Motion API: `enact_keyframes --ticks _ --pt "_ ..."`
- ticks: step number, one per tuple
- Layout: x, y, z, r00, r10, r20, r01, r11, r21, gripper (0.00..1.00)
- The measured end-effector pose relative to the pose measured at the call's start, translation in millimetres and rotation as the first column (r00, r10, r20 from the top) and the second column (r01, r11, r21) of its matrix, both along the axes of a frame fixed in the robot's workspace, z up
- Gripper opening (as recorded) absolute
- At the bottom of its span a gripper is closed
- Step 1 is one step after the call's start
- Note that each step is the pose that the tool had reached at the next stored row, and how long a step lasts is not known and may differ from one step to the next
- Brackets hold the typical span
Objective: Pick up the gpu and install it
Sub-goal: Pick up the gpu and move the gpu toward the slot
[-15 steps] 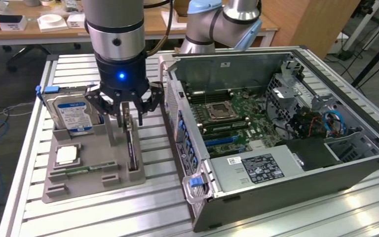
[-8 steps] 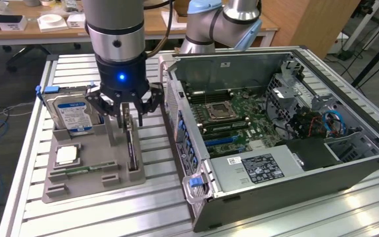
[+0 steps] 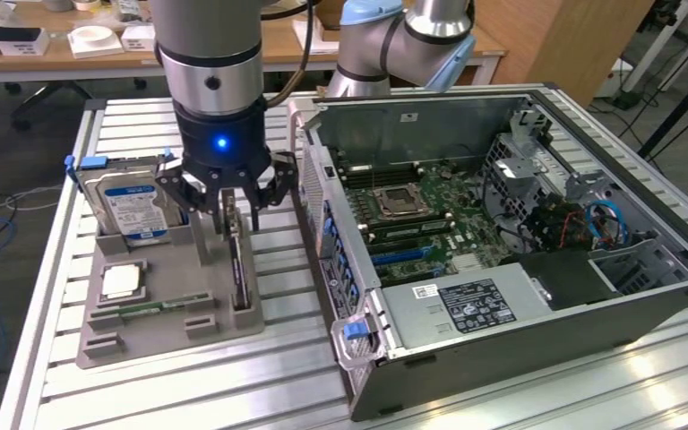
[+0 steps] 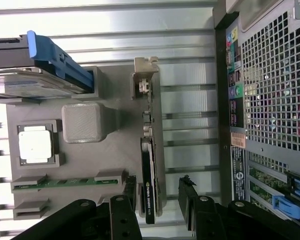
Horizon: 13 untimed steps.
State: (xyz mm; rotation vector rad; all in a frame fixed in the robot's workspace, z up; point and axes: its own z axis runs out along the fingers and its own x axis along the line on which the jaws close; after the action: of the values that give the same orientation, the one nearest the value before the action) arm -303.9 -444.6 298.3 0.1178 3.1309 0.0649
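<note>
The gpu (image 3: pixel 239 269) stands on its long edge in a slot of the grey holder tray (image 3: pixel 207 318), a thin dark card. In the wrist view the gpu (image 4: pixel 149 170) shows edge-on, with its silver bracket (image 4: pixel 145 75) at the far end. My gripper (image 3: pixel 230 199) hovers just over the card's middle, open, one finger on each side. In the wrist view the gripper (image 4: pixel 157 185) straddles the card, and its black fingers (image 4: pixel 187 197) stand apart from the card, holding nothing.
The tray also holds a hard drive (image 3: pixel 129 202) with a blue-white label, a square processor (image 3: pixel 121 280) and a memory stick (image 3: pixel 159 307). The open computer case (image 3: pixel 631 260) lies close on the exterior view's right, with its motherboard (image 3: pixel 428 210) exposed. All of it rests on a slatted metal table (image 3: pixel 201 385).
</note>
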Motion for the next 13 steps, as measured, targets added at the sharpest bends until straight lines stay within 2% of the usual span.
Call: enact_keyframes --ticks 13 --pt "0.0 0.0 -4.9 1.0000 0.000 0.0001 0.000 1.0000 0.0001 0.47"
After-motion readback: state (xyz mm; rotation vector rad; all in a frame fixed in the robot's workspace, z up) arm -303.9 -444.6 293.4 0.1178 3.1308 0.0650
